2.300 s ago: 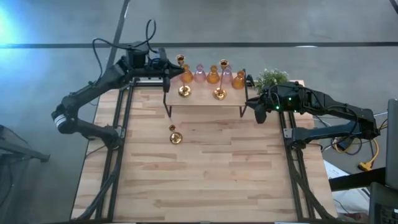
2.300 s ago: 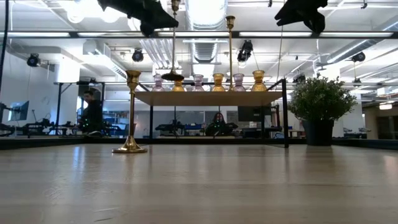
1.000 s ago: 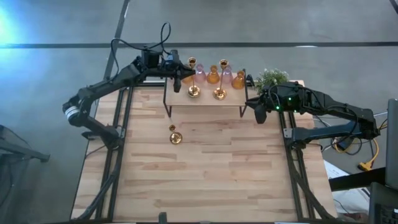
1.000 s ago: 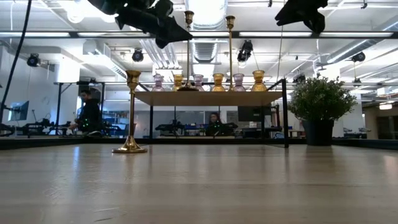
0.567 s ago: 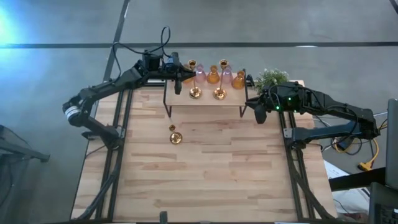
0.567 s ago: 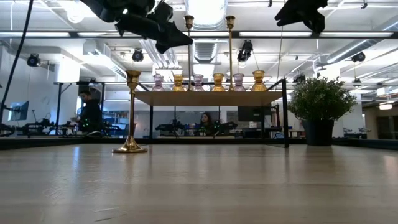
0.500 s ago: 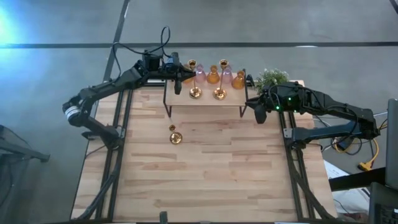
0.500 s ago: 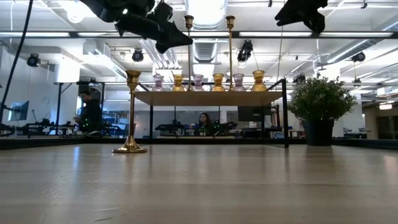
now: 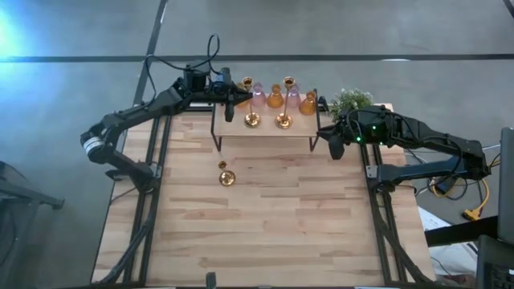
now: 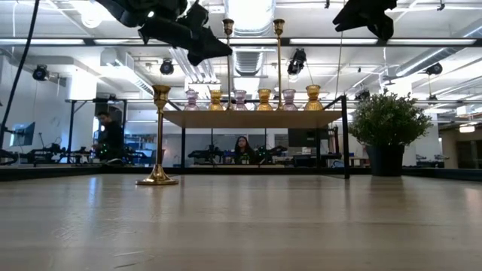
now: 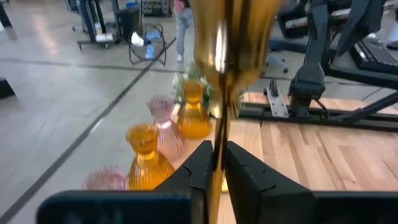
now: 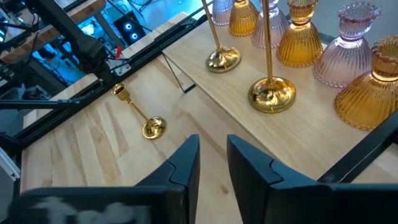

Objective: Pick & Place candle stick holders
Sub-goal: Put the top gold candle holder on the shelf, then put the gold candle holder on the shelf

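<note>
Three gold candlesticks are being counted: two on the raised shelf (image 9: 265, 128), one (image 9: 226, 177) on the table (image 9: 265, 225). Six glass holders (image 10: 263, 98) are lined behind. Left gripper (image 11: 216, 163) is being opened around the left shelf candlestick (image 9: 251, 119); its base is cut off in wrist view. Right gripper (image 12: 213, 158) is being held slightly apart, empty, beside the shelf.

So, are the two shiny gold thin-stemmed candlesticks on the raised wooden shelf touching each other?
Apart. The right wrist view shows bare wooden shelf between the round bases of the first gold candlestick and the second gold candlestick; their stems stand separate.
</note>
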You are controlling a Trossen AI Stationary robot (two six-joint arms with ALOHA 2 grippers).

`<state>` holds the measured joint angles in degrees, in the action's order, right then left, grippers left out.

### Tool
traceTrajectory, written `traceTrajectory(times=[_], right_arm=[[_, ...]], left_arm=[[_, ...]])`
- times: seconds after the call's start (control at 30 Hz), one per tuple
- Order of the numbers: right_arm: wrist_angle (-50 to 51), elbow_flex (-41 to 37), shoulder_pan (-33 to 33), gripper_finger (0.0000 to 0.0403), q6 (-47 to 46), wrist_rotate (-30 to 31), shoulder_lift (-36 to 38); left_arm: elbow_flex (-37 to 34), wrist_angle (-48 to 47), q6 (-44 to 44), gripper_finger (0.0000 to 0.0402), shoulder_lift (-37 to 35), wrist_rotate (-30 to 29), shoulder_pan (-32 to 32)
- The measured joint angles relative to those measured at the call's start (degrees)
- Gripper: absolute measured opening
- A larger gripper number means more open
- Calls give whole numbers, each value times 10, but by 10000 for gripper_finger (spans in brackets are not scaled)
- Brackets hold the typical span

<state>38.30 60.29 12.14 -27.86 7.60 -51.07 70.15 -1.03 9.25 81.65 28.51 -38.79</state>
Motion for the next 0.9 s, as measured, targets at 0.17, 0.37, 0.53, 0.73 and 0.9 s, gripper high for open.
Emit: traceTrajectory(times=[0.17, 0.37, 0.53, 0.73, 0.9], right_arm=[[0, 0, 0, 83, 0, 0, 0], [0, 0, 0, 80, -2, -1, 0], [0, 0, 0, 72, -2, -1, 0], [0, 0, 0, 69, 0, -1, 0], [0, 0, 0, 76, 0, -1, 0]], left_arm=[[-2, -9, -1, 75, 2, 0, 0], [-2, -5, -13, 82, 1, -31, -1], [-2, -29, -14, 95, -3, -40, -5], [-2, -51, -15, 146, -5, -41, -5], [-2, -70, -12, 203, -15, -42, -5]])
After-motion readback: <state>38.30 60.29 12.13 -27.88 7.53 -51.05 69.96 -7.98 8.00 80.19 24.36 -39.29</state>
